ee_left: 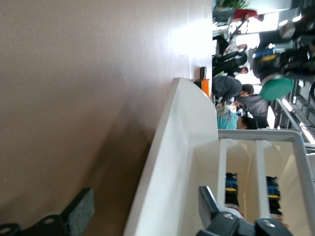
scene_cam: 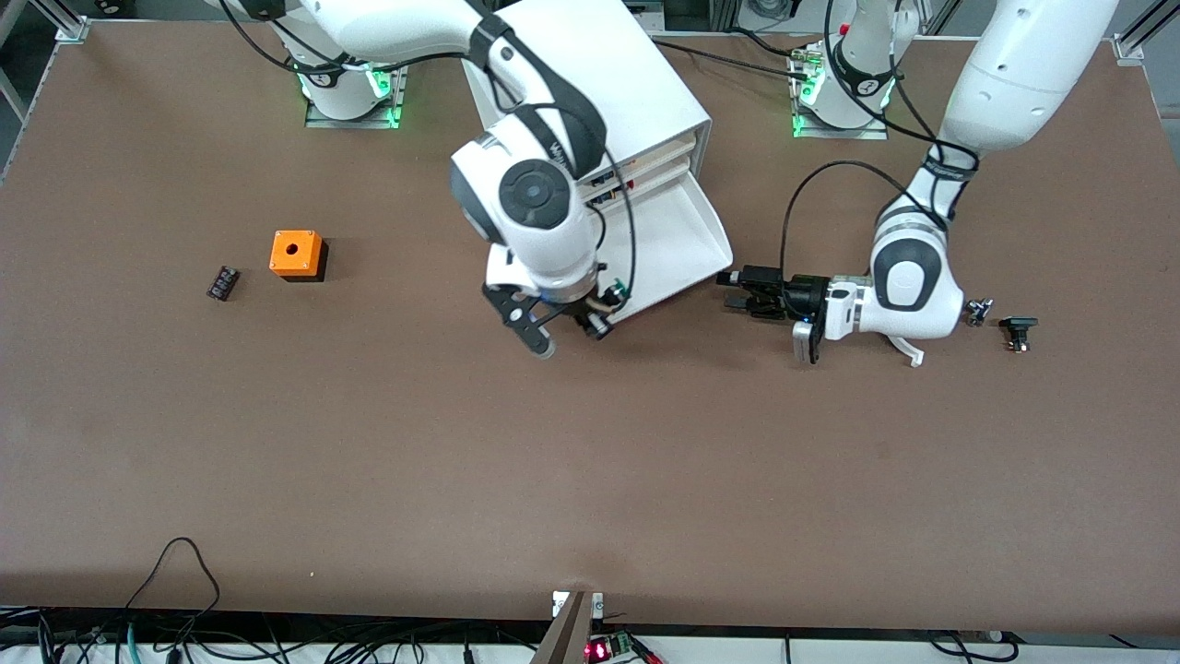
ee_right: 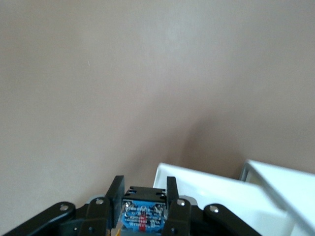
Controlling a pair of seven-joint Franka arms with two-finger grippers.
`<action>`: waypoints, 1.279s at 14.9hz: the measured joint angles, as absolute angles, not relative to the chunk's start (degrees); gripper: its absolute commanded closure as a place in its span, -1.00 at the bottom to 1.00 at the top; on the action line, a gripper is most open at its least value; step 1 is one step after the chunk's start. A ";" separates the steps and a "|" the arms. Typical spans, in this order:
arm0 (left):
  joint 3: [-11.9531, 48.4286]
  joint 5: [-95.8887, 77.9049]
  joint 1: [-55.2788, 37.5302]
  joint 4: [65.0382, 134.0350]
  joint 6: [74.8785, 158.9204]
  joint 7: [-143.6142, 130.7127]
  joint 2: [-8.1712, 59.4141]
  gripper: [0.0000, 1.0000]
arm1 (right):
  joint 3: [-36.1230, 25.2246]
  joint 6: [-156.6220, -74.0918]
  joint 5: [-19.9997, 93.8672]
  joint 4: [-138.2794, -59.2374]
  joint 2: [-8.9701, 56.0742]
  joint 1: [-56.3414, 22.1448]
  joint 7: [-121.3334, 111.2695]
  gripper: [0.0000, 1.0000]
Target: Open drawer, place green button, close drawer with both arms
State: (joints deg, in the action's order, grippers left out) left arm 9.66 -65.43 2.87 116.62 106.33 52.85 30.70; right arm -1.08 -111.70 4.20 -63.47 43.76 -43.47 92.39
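Observation:
The drawer stands pulled out of the white cabinet, and its white tray shows nothing in it. My left gripper is open at the drawer's front; in the left wrist view its fingers stand on either side of the front wall. My right gripper is shut on the button, well above the table beside the drawer's front corner. The button's green cap shows in the left wrist view.
An orange cube with a round hole and a small black ribbed part lie toward the right arm's end. A small black part and a metal bit lie beside the left arm's wrist.

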 measured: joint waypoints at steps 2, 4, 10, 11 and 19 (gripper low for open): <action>9.65 -56.84 3.86 113.41 104.14 43.57 27.72 -1.00 | -1.25 -113.07 3.32 -63.46 45.02 -46.16 97.12 1.00; 9.64 -46.54 4.96 108.88 101.28 35.10 25.40 -1.00 | -1.36 -114.73 1.95 -63.41 46.64 -48.22 101.30 1.00; 9.74 -25.56 5.94 95.42 94.23 18.36 24.18 -1.00 | -1.55 -118.51 0.76 -63.29 50.83 -50.72 107.70 1.00; 9.82 -23.90 5.73 94.58 94.19 16.28 24.18 -1.00 | -1.56 -118.74 0.76 -63.27 51.06 -50.85 108.38 1.00; 10.16 -20.06 4.87 94.10 94.19 11.38 24.66 -1.00 | -1.57 -118.78 0.67 -63.17 51.64 -53.07 110.84 -0.74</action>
State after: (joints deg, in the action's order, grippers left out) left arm 10.16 -20.06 4.87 94.10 94.19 11.38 24.66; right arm -1.57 -118.78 0.67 -63.17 51.64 -53.07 110.84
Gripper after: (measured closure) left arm 0.000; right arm 0.612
